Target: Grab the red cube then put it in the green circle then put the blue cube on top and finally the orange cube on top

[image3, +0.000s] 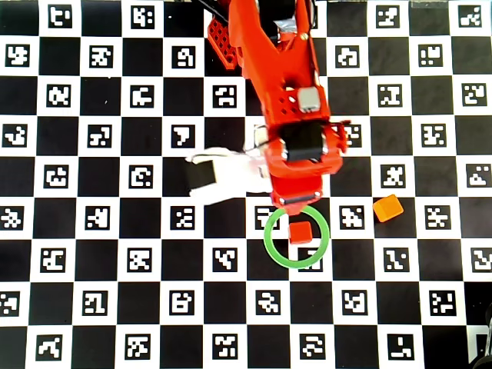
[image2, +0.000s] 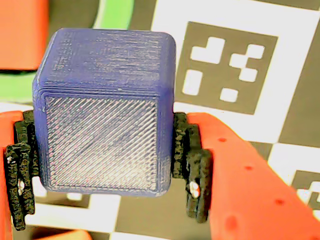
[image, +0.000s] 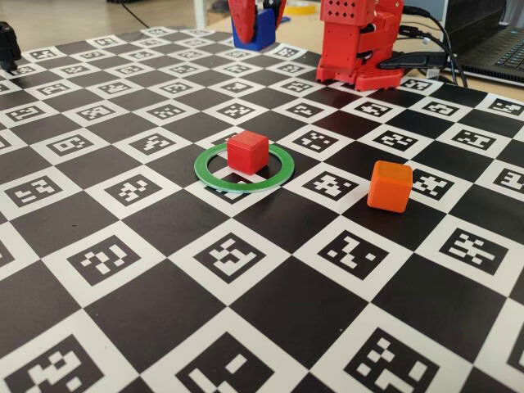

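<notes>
Ridged blue cube (image2: 105, 110) pinched in gripper (image2: 102, 170)

Red cube (image: 247, 151) is seen upright inside the green circle (image: 208, 173), a thin flat ring on the checkered board. Orange cube (image: 389, 186) is set right of the ring in the fixed view, apart from it. Blue cube (image2: 105, 110), its paler striped face toward the wrist camera, is clamped between black pads (image2: 192, 165).
</notes>
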Robot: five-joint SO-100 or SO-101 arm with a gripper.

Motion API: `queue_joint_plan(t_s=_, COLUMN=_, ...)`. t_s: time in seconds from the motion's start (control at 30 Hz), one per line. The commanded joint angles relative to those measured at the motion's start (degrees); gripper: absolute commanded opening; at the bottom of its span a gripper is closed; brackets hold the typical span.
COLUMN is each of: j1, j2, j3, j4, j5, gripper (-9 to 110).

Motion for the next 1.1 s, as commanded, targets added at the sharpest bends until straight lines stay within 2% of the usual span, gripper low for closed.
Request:
queue_joint_plan(t_s=0.0, j1=-1.32, j2=-2.02, j3=-8.96, j4=0.97, j5=1.05, gripper=10)
queue_joint_plan(t_s=0.5, j1=-3.34, j2=-13.8, j3=-25.58, j4=4.92, j5=4.04, gripper=10)
queue_joint_plan(t_s=1.07, j1=-5.1, j2=-7.03, j3=-7.29, j4=-10.72, j5=7.65, gripper=10)
